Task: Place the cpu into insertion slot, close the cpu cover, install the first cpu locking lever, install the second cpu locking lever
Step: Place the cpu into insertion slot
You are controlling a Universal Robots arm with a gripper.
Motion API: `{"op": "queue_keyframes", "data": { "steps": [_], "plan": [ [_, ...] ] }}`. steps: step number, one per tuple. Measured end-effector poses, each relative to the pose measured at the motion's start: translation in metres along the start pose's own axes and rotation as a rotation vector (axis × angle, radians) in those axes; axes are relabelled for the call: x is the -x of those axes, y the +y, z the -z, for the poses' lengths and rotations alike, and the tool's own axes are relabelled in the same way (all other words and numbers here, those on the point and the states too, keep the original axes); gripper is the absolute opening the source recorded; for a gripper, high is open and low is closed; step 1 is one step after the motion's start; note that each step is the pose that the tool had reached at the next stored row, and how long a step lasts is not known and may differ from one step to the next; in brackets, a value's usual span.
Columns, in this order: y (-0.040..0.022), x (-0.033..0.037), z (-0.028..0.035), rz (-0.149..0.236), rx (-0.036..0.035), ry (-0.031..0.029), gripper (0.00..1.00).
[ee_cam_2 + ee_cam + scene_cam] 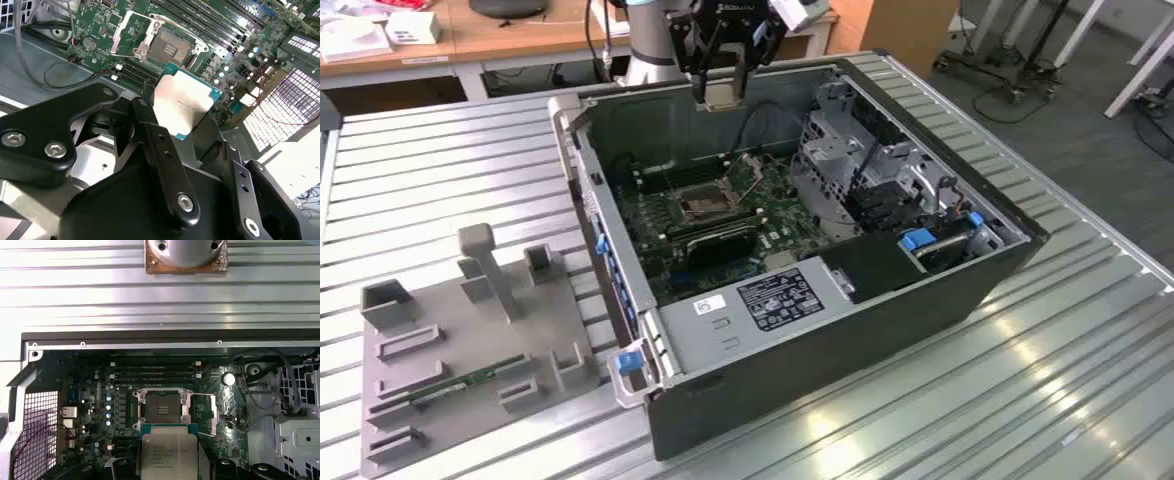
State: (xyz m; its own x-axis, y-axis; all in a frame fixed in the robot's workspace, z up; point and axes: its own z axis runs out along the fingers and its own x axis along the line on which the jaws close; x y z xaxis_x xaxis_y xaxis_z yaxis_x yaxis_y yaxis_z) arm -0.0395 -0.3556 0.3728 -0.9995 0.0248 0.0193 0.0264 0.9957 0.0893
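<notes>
**A:** What has the claw (720, 88) got?

**B:** The cpu (182, 102). The two fingers grip it by its edges and are closed just to the chip's width. Its metal face shows in both wrist views.

**A:** And where is it?

**B:** Up high. In the exterior view it hangs over the far rim of the open case (854, 300), well above the board (781, 240). In both wrist views the slot (164, 409) lies beyond the chip, bare, with its dark centre showing.

**A:** The cover?

**B:** The cover (120, 34) is swung open and lies just beside the slot, so the way in is clear.

**A:** So which step is this?

**B:** The first, I'd judge: getting the cpu into the slot. The cover isn't closed, so the levers can't be set either.

**A:** What does the placing call for?

**B:** As I read it, mostly alignment. The chip has to sit square over the slot, level, with its edges matched to the rim. Then it needs a gentle descent between the case walls. A tilt or an offset at contact could harm the socket, and loose cables (30, 65) lie near the path.
</notes>
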Motion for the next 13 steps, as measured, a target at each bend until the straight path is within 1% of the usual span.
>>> {"op": "queue_keyframes", "data": {
  "steps": [13],
  "plan": [
    [-0.0001,0.0000,-0.0013,0.000,0.0000,0.0000,0.54]
  ]
}}
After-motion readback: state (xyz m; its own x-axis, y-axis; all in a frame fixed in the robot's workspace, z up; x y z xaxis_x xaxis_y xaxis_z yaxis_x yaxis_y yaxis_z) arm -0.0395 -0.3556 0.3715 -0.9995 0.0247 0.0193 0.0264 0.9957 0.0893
